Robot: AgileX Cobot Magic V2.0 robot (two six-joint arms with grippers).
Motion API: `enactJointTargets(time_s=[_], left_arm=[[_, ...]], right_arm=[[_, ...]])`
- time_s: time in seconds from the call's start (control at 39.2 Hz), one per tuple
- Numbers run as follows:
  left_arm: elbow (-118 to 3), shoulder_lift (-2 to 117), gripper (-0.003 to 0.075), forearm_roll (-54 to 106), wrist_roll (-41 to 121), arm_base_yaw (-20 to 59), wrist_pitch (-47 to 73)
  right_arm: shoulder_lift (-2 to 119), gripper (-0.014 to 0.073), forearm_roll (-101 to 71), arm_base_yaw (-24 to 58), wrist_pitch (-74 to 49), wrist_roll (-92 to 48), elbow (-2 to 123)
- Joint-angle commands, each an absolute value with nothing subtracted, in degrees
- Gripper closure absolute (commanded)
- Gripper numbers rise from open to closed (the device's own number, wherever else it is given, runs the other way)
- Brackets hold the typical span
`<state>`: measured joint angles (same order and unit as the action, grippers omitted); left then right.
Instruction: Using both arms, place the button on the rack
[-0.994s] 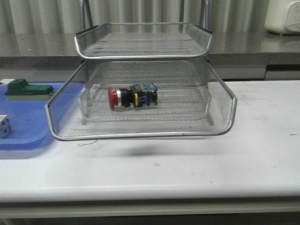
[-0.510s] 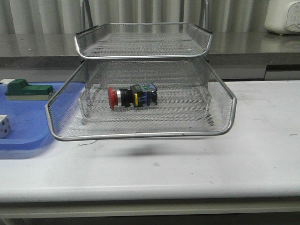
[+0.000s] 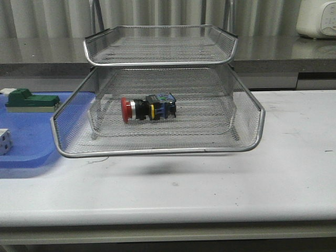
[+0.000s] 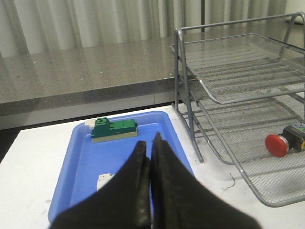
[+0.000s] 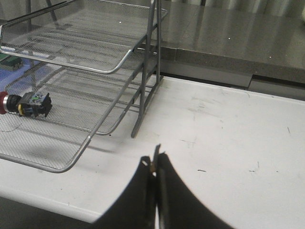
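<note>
Both tools, left (image 4: 151,143) and right (image 5: 155,162), clenched empty; one button (image 3: 148,108) lies on one rack (image 3: 157,151).

Front view: low and level, facing straight forward across the counter (image 3: 210,194), close to its near edge, with the rack (image 3: 157,149) centred and a grey ledge behind.

Left wrist view: higher, above the counter's left side, looking down and forward past the closed left tool (image 4: 151,143) onto the blue tray (image 4: 76,176), rack at the side.

Right wrist view: above the counter's right side near the near edge, tilted down past the closed right tool (image 5: 155,160), facing the rack from the opposite flank.

Shared by all three: the pulled-out middle shelf with the button (image 3: 148,109).
</note>
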<state>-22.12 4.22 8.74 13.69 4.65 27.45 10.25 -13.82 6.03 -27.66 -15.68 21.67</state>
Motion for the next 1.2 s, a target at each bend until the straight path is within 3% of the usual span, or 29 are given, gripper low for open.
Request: enactJointTargets(time_s=[0.0,0.2,0.48,0.94,1.17], left_arm=[[-23.5,5.0,0.0739,9.6,13.1,4.4,22.4],[-23.5,5.0,0.0739,9.6,13.1,4.4,22.4],[-23.5,5.0,0.0739,9.6,13.1,4.4,22.4],[-23.5,5.0,0.0739,9.6,13.1,4.4,22.4],[-23.5,5.0,0.0739,9.6,13.1,4.4,22.4]], right_arm=[[10.9,0.0704,-14.5,6.1,-22.9,-15.8,23.1],[16.2,0.0704,-14.6,6.1,-17.7,-15.8,23.4],[41.8,0.0704,-18.9,9.3,-15.2,-15.9,31.7],[71.0,0.0704,-19.9,45.6,-6.3,-15.9,41.0],[84.7,0.0704,-19.9,52.6,-4.6,-15.9,44.1]])
